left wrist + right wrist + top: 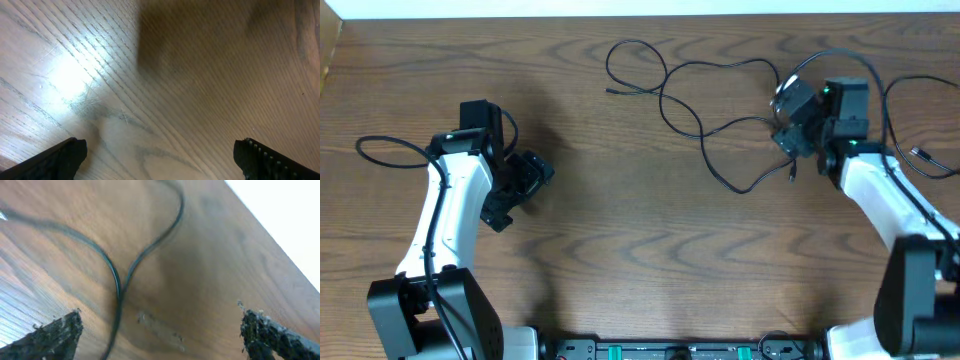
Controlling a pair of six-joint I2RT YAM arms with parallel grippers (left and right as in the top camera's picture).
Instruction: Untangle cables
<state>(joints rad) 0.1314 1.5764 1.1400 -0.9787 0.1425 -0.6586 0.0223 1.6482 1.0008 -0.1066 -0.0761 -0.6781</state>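
A thin black cable lies in loops across the far middle of the wooden table, from a plug end at the far centre to a tail near the right arm. My right gripper is open and hovers over the cable's right part. In the right wrist view two blurred black strands cross between the spread fingers, not held. My left gripper is open at the left, far from the cables. The left wrist view shows only bare wood between its fingers.
A thin black lead with a small plug lies at the right edge by the right arm. Another black lead loops at the far left by the left arm. The table's far edge meets a white wall.
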